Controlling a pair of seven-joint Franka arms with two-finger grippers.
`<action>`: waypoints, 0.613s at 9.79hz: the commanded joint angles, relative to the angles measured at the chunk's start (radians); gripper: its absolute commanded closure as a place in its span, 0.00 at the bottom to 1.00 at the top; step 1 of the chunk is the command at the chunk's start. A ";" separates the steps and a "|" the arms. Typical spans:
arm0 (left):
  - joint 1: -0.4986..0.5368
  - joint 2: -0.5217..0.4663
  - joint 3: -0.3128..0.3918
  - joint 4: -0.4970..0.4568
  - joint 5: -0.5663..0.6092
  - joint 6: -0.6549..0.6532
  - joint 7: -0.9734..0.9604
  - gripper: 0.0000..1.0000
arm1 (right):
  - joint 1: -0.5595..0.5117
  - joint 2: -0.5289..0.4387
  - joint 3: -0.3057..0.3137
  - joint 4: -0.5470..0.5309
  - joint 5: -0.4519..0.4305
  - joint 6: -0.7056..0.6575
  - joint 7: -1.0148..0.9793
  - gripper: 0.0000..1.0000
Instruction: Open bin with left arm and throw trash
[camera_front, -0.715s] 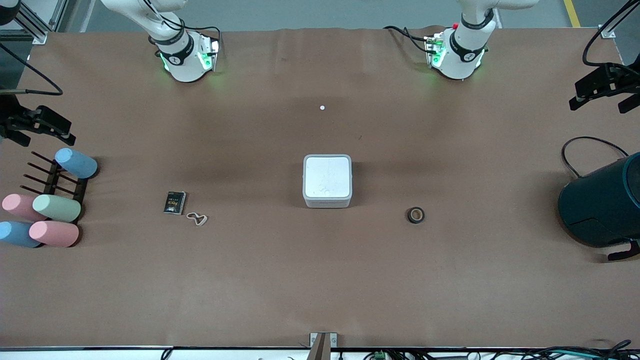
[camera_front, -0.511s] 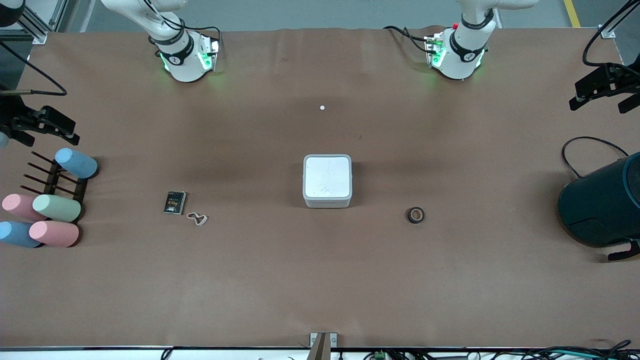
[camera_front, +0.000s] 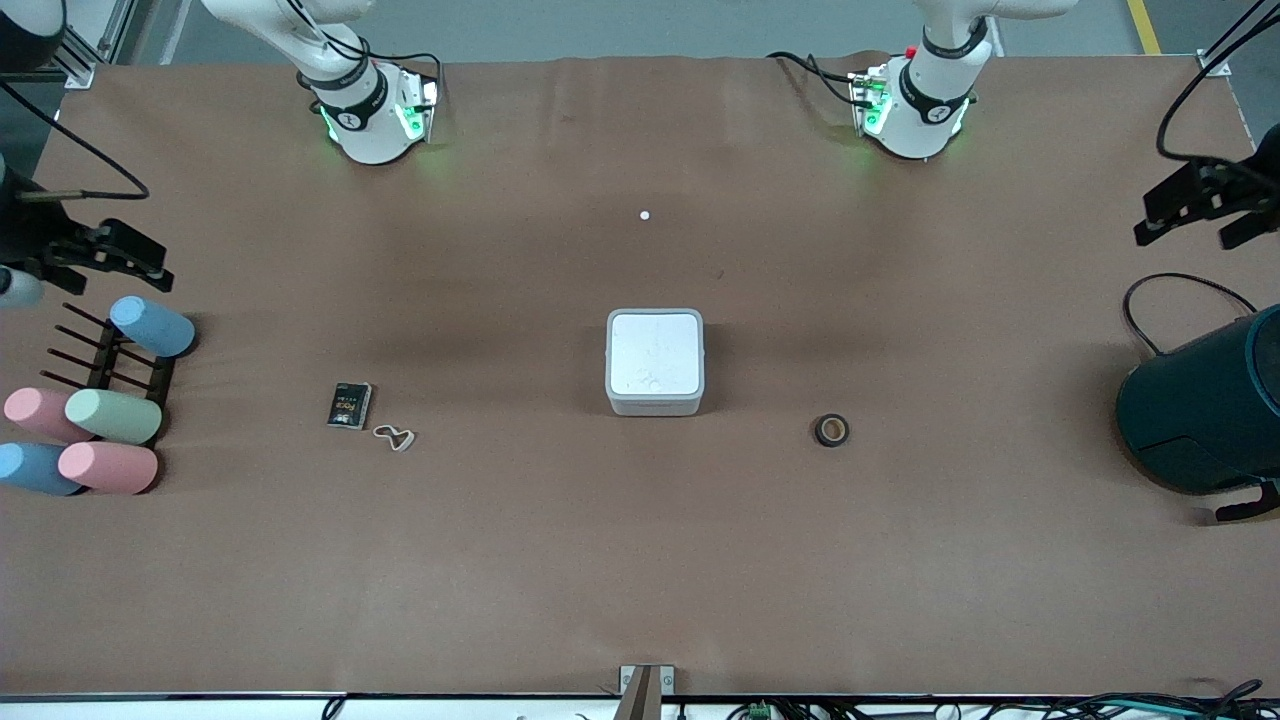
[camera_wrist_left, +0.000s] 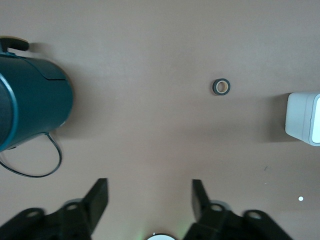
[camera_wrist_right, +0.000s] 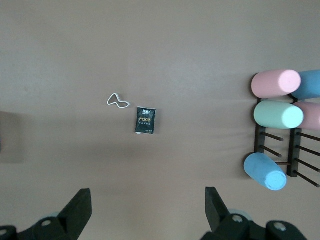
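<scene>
Your closed white bin (camera_front: 655, 361) sits mid-table between the tape roll (camera_front: 831, 430) and the black packet (camera_front: 349, 405) with its rubber band (camera_front: 394, 437), while your left gripper (camera_front: 1195, 205) and right gripper (camera_front: 115, 260) hover open-fingered and empty over opposite table ends.

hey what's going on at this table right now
Nothing is being handled yet. The white bin sits shut mid-table. The black packet and rubber band lie toward the right arm's end, the tape roll toward the left arm's. The left gripper and right gripper hang open and empty at their own ends.
</scene>
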 joint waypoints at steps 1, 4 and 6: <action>-0.065 0.072 -0.073 0.008 0.010 0.041 -0.105 1.00 | 0.009 0.033 0.003 -0.080 -0.005 0.056 -0.187 0.00; -0.199 0.184 -0.131 -0.005 -0.024 0.152 -0.225 1.00 | 0.087 0.085 0.005 -0.178 -0.005 0.228 -0.257 0.00; -0.316 0.256 -0.138 -0.002 -0.030 0.230 -0.320 1.00 | 0.127 0.119 0.006 -0.317 -0.002 0.506 -0.399 0.00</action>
